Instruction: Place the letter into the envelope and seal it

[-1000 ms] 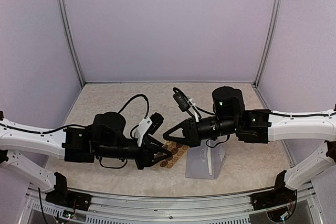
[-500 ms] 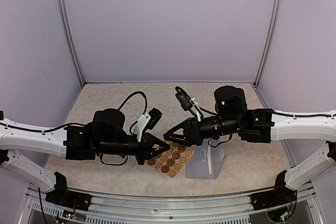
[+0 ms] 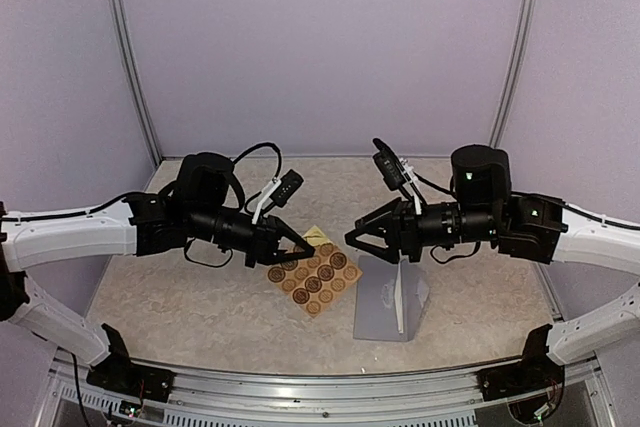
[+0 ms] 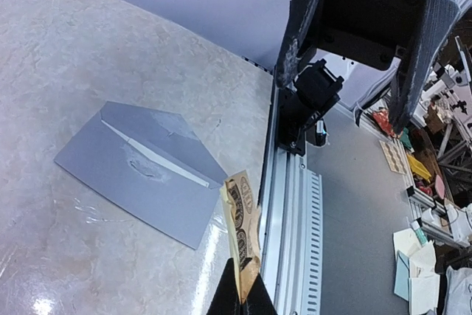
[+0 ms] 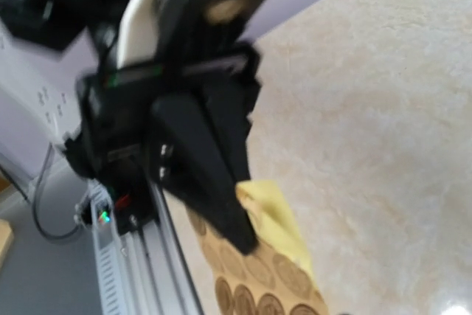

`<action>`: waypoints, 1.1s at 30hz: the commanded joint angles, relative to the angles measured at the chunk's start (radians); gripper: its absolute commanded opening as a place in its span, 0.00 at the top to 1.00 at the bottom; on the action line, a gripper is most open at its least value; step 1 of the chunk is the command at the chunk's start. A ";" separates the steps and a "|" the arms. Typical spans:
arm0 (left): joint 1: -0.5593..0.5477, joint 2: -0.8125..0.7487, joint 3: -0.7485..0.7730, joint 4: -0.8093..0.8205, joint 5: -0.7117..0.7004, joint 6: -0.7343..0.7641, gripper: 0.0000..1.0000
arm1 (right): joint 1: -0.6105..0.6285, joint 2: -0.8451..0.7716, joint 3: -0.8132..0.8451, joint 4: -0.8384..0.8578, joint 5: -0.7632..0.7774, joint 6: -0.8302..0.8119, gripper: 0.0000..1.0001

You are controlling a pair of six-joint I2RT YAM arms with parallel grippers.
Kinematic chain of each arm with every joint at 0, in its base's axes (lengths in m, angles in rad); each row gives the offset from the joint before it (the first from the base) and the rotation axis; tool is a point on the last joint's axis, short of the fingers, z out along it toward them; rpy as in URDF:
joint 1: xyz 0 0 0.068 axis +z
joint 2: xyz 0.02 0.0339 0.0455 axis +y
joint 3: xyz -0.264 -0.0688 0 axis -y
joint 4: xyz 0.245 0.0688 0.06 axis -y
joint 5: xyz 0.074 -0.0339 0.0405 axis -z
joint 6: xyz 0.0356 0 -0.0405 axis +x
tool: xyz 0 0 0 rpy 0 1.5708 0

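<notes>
The grey-lavender envelope (image 3: 377,315) lies flat near the table's front, under my right arm; in the left wrist view the envelope (image 4: 140,182) shows its triangular flap opened out. A thin white strip runs along the flap's edge, and the letter is otherwise hidden. My left gripper (image 3: 301,244) is shut on one corner of the tan sticker sheet (image 3: 316,274), which hangs off the table; the left gripper (image 4: 242,305) pinches the sticker sheet (image 4: 244,223) edge-on. My right gripper (image 3: 356,241) stands open a short way right of the sheet, holding nothing.
The right wrist view is blurred and shows the left arm's black finger (image 5: 214,182) on the sticker sheet (image 5: 276,274). An aluminium rail (image 3: 320,379) lines the near edge. Lavender walls (image 3: 320,47) close in the back and both sides.
The right gripper let go of the sticker sheet, opened and drew back to the right. The left gripper shut on the sheet and lifted it up and away from the front edge.
</notes>
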 commanded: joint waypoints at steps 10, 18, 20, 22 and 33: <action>0.068 0.113 0.034 -0.090 0.368 0.066 1.00 | 0.035 0.217 0.238 -0.226 -0.108 -0.215 0.70; 0.067 0.104 0.024 -0.064 0.405 0.049 1.00 | 0.035 0.264 0.247 -0.226 -0.203 -0.227 0.76; 0.067 0.104 0.023 -0.060 0.409 0.047 1.00 | 0.035 0.266 0.242 -0.222 -0.218 -0.224 0.76; 0.067 0.102 0.021 -0.055 0.415 0.045 1.00 | 0.036 0.268 0.234 -0.220 -0.232 -0.220 0.78; 0.067 0.102 0.016 -0.047 0.415 0.039 1.00 | 0.036 0.254 0.195 -0.186 -0.268 -0.199 0.86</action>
